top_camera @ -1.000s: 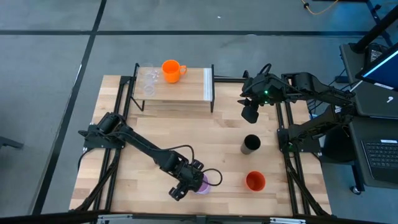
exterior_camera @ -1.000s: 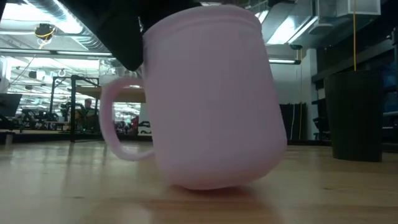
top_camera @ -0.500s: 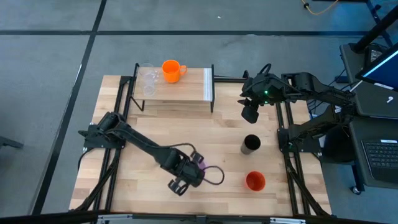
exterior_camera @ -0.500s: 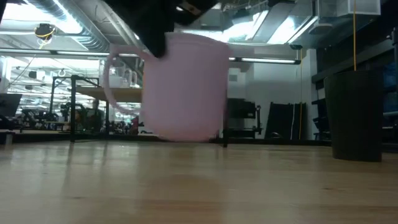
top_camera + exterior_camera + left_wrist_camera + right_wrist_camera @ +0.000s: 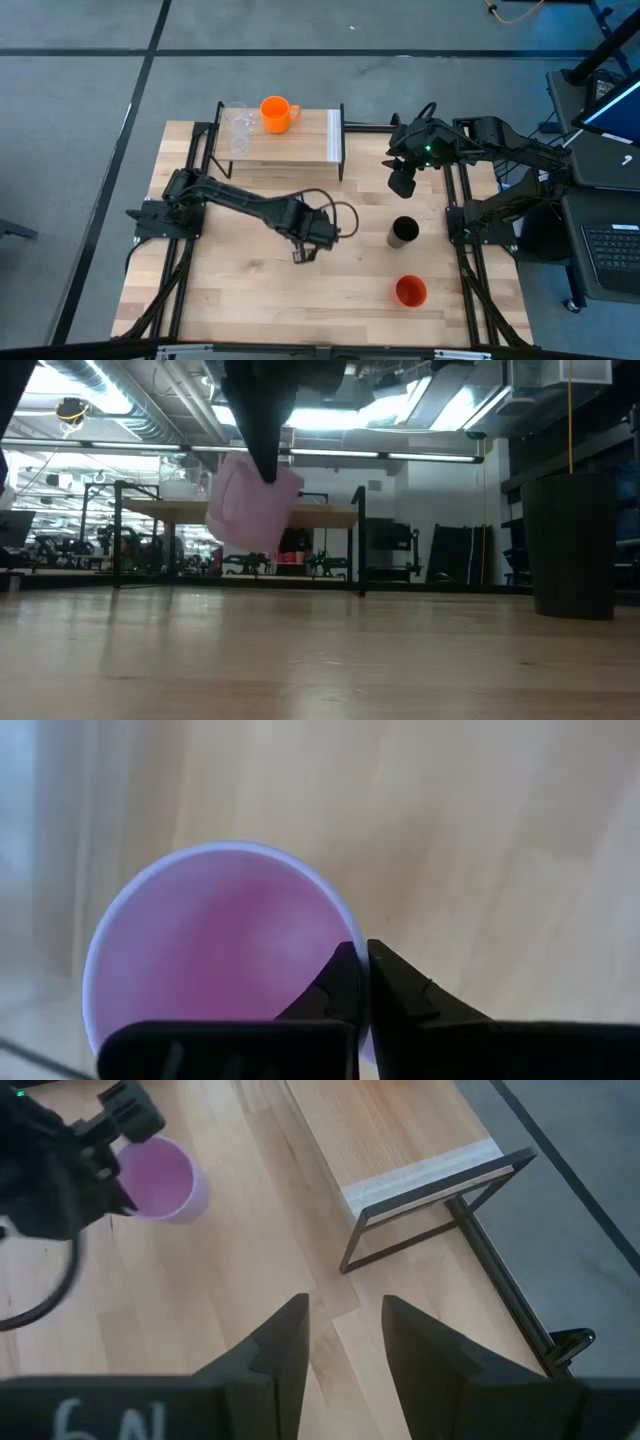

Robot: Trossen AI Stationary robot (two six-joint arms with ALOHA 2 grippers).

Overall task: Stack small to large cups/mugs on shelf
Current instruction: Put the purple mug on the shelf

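My left gripper point(image 5: 362, 982), pinched tight on the rim of the lilac mug point(image 5: 215, 950), carries it clear of the tabletop point(image 5: 240, 290) near centre, mouth up and slightly tilted. The shelf point(image 5: 300, 140) lies toward 12 o'clock, its free span at 3 o'clock of the orange mug point(image 5: 276, 112). My right gripper point(image 5: 340, 1335) hangs parted and empty over the table's 2 o'clock corner; the left arm is nearer

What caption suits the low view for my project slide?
Left tool carries the lilac mug tilted above the tabletop, shelf behind.
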